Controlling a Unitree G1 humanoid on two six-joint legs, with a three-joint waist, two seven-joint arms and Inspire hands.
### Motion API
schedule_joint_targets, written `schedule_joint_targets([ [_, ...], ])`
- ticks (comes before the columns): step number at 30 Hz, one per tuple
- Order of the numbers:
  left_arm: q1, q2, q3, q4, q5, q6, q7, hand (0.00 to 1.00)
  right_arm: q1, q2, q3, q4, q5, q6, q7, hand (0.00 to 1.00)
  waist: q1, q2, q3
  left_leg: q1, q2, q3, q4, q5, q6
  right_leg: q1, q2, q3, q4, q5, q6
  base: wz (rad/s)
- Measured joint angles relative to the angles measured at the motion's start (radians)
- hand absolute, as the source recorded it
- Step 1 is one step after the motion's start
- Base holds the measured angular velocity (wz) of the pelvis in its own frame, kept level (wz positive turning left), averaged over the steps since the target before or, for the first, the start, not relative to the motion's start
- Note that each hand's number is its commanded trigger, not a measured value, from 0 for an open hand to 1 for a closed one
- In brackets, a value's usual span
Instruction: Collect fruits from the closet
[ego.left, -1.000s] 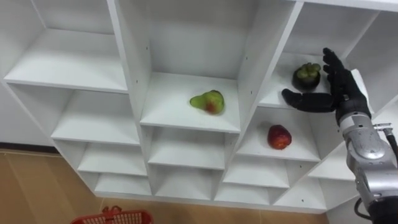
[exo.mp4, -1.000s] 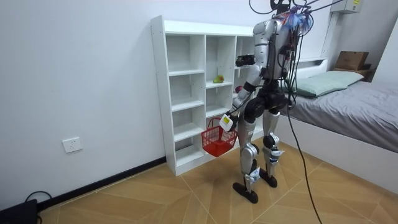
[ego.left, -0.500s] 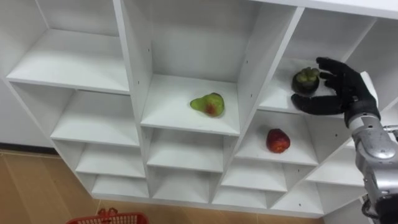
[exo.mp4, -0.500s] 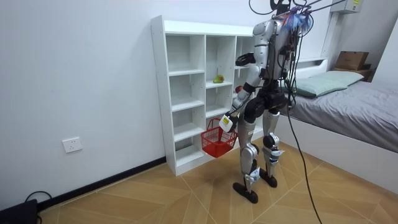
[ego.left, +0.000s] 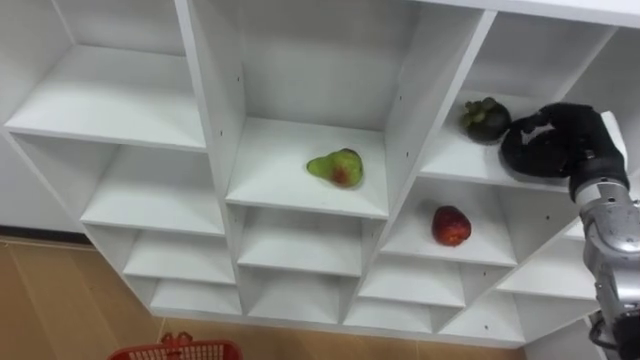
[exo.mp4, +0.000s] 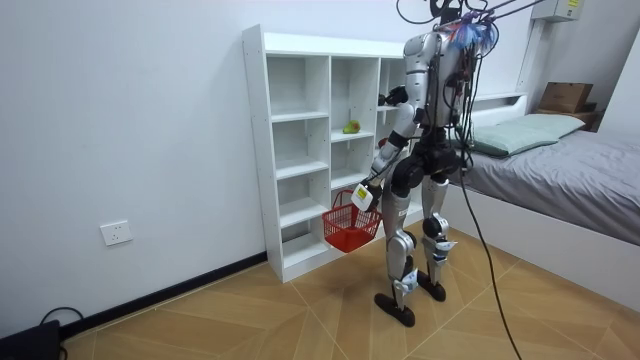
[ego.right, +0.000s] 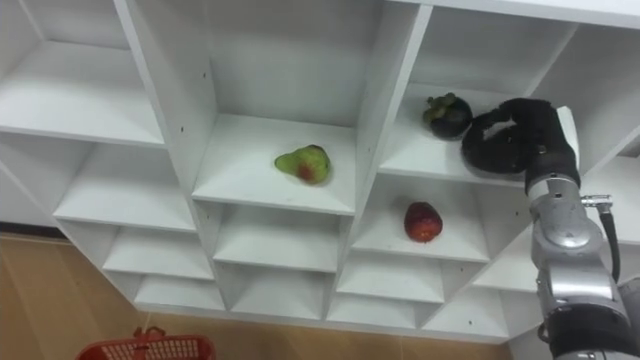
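Observation:
A dark mangosteen (ego.left: 484, 118) sits on the upper right shelf of the white closet (ego.left: 405, 120). My right hand (ego.left: 555, 145) is just to its right on the same shelf, fingers curled into a ring with nothing inside; the fruit lies outside them. A green pear (ego.left: 334, 166) lies on the middle shelf. One shelf below the mangosteen rests a red apple (ego.left: 449, 225). My left hand (exo.mp4: 364, 194) hangs low in front of the closet, shut on the handle of a red basket (exo.mp4: 350, 226), whose rim (ego.left: 180, 350) shows in the left eye view.
The other closet compartments (ego.left: 120, 100) stand bare. In the room view I stand upright, close to the closet's right end. A bed (exo.mp4: 570, 170) stands behind me at the room view's right, and wooden floor (exo.mp4: 250, 310) lies open at its left.
My right hand's fingers went from straight to curled and the hand drew a little to the right. The mangosteen stays on the shelf, outside the fingers.

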Motion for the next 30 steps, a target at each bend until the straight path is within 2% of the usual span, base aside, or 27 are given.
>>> schedule_joint_targets([
  [6,-0.002,0.000,-0.001,0.000,0.000,0.001,0.001,1.00,0.002,0.000,0.029,-0.004,0.000,-0.004,0.013,1.00,-0.003,-0.001,-0.0005,0.001,0.000,0.000,0.004,-0.003,0.000,0.004,0.000,0.001,0.002,0.000,0.000,0.00],
  [7,-0.002,0.000,-0.001,0.000,0.000,0.001,0.001,1.00,0.002,0.000,0.032,-0.005,-0.001,-0.004,0.014,0.95,-0.003,0.000,-0.0006,0.000,0.000,0.000,0.005,-0.003,-0.001,0.005,0.000,0.000,0.002,0.000,0.000,0.00],
  [8,-0.002,0.000,-0.001,0.000,0.000,0.001,0.000,1.00,0.003,0.000,0.039,-0.005,-0.001,-0.004,0.014,0.51,-0.004,0.000,-0.0009,0.001,0.001,0.000,0.006,-0.003,-0.001,0.007,0.000,0.000,0.002,0.000,0.000,0.00],
  [9,-0.002,0.000,-0.001,0.000,0.000,0.001,-0.001,1.00,0.004,0.000,0.039,-0.005,-0.001,-0.005,0.014,0.03,-0.004,0.000,-0.0012,0.002,0.001,-0.001,0.007,-0.003,-0.001,0.009,0.000,0.000,0.002,0.000,0.000,0.00],
  [10,-0.002,0.000,-0.001,0.000,0.000,0.001,-0.003,1.00,0.008,0.000,0.041,-0.005,-0.001,-0.007,0.015,0.00,-0.003,0.000,-0.0029,0.004,0.000,-0.001,0.007,-0.003,-0.001,0.010,0.000,0.000,0.002,0.000,0.000,0.00],
  [12,-0.002,0.000,-0.001,0.000,0.000,0.001,-0.003,1.00,0.012,0.001,0.043,-0.005,-0.001,-0.008,0.018,0.00,-0.003,0.001,-0.0053,0.006,0.000,-0.001,0.008,-0.003,-0.001,0.010,0.000,0.000,0.002,0.000,0.000,0.00],
  [14,-0.002,0.000,-0.001,0.000,0.000,0.001,-0.004,1.00,0.014,0.001,0.049,-0.005,-0.001,-0.007,0.023,0.00,-0.003,0.001,-0.0132,0.007,0.000,-0.001,0.009,-0.003,-0.001,0.011,0.000,0.000,0.002,0.001,-0.001,0.00],
  [15,-0.002,0.000,-0.001,0.000,0.000,0.001,-0.005,1.00,0.015,0.001,0.050,-0.005,-0.001,-0.007,0.025,0.00,-0.003,0.002,-0.0141,0.008,0.000,-0.001,0.009,-0.003,-0.001,0.011,0.000,0.000,0.003,0.001,-0.001,0.00],
  [30,-0.002,0.000,-0.002,0.000,-0.004,0.001,-0.025,1.00,0.017,0.002,0.058,-0.007,-0.003,-0.008,0.034,0.00,-0.003,0.004,-0.0130,0.018,0.001,0.002,0.008,-0.003,-0.001,0.012,0.000,0.003,0.006,0.001,-0.001,0.00],
])
